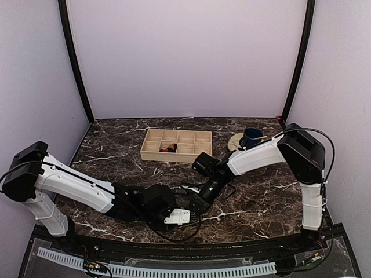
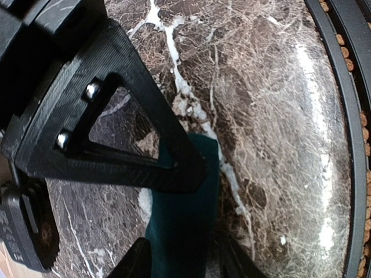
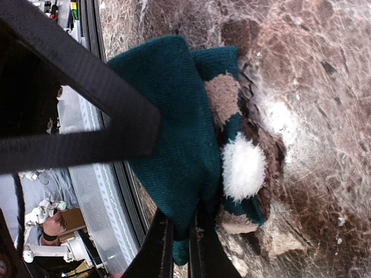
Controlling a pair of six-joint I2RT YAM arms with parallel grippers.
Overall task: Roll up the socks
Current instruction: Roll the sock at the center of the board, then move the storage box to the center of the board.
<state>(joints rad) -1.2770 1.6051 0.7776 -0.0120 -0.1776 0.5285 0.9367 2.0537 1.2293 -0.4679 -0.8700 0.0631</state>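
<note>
The dark teal sock lies folded on the marble table, with brown patches and a white pompom showing on its lower layer. My right gripper is shut on the sock's near edge. In the left wrist view the same teal sock runs between the fingers of my left gripper, which stand open on both its sides. In the top view both grippers, left and right, meet at the table's middle front and hide the sock. The black argyle sock does not clearly show.
A wooden compartment tray stands behind the grippers, with a small orange and black item in one cell. A blue cup on a pale saucer stands at the back right. The table's black front rail runs close by.
</note>
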